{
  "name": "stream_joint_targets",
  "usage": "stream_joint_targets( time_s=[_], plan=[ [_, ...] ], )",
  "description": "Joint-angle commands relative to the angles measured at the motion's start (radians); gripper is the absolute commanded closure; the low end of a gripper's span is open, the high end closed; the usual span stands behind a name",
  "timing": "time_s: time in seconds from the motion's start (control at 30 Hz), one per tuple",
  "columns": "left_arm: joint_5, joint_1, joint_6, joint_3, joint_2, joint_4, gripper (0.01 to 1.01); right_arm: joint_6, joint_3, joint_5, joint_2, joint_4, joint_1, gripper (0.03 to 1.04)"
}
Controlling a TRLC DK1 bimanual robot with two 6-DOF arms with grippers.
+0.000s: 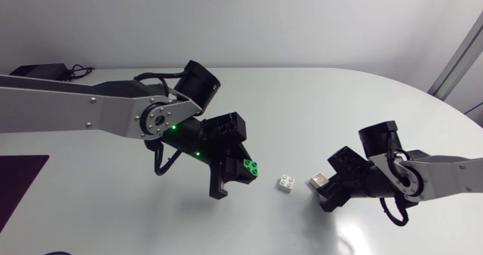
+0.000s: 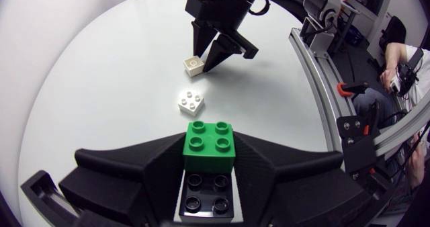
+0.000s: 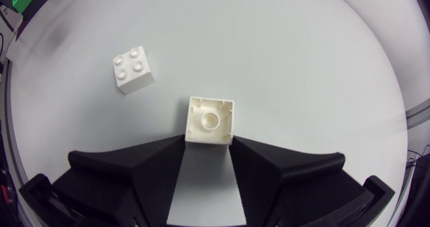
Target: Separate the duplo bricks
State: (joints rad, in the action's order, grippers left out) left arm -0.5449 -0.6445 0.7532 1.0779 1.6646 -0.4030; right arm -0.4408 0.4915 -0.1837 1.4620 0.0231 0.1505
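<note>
Left gripper (image 2: 209,156) clamps joined green brick (image 2: 209,145) and black brick (image 2: 206,193), near studs-up white brick (image 1: 286,182). Right gripper (image 3: 209,141) pinches overturned white brick (image 3: 210,121) just beside it, opposite side.

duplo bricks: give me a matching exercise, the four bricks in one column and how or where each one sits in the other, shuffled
Things
1. green plastic duplo brick
2. black plastic duplo brick
3. white plastic duplo brick nearer the left gripper
4. white plastic duplo brick at the right gripper

States
A. turned upside down, hollow underside showing
B. deepest between the left gripper's fingers
C. studs up, lying free on the white table
D. stuck onto the black brick, farther out along the fingers

Pairs: 1-D, 2-B, 3-C, 4-A
</note>
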Motion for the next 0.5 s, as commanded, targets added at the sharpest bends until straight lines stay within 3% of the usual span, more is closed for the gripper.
stream_joint_targets(
  time_s=[0.0, 0.47],
  plan=[
    [0.000, -0.006, -0.022, -0.018, 0.023, 0.010, 0.648, 0.024, -0.007, -0.003, 0.014, -0.005, -0.003, 0.62],
    [0.010, -0.009, -0.026, -0.019, 0.024, 0.010, 0.648, 0.008, 0.028, -0.025, -0.042, 0.017, -0.009, 0.79]
  ],
)
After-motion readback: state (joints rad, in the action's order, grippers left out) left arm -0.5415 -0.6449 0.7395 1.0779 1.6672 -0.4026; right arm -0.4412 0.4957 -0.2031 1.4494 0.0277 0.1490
